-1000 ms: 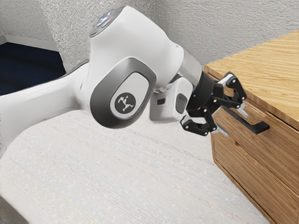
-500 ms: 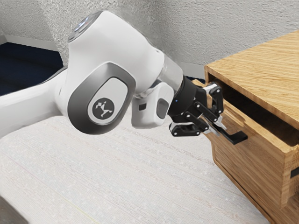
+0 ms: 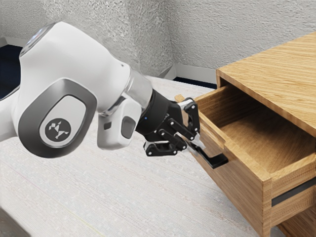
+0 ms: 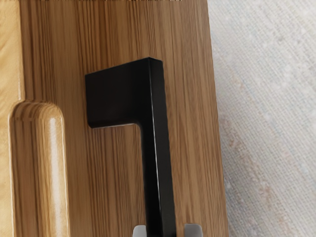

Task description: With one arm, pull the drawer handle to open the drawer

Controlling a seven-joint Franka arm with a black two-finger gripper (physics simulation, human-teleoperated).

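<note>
One white Franka arm (image 3: 64, 98) came in from the 9 o'clock side of the exterior view and reached toward 3 o'clock above a pale, woven-textured surface (image 3: 123, 197). At the middle of that view sat its black gripper (image 3: 194, 137). The fingers were drawn in narrow and clamped on the near end of the black drawer handle (image 3: 215, 159), one finger above the bar and one below it. From the grip, the handle ran on toward 4 o'clock.

In the wrist view, two pale fingertips (image 4: 139, 230) pressed the drawer handle (image 4: 153, 163) from either side. The bar bent at a right angle into its mount on the oak-grained drawer front.

Toward 3 o'clock of the gripper in the exterior view, the drawer (image 3: 242, 173) stood well out of the wooden cabinet (image 3: 276, 64), and its bare wooden inside was open to sight. A dark strip (image 3: 294, 192) ran along the drawer's side panel. The cabinet's flat top filled the 2 o'clock corner, with a rough grey wall (image 3: 222, 24) behind it at 12 o'clock.
</note>
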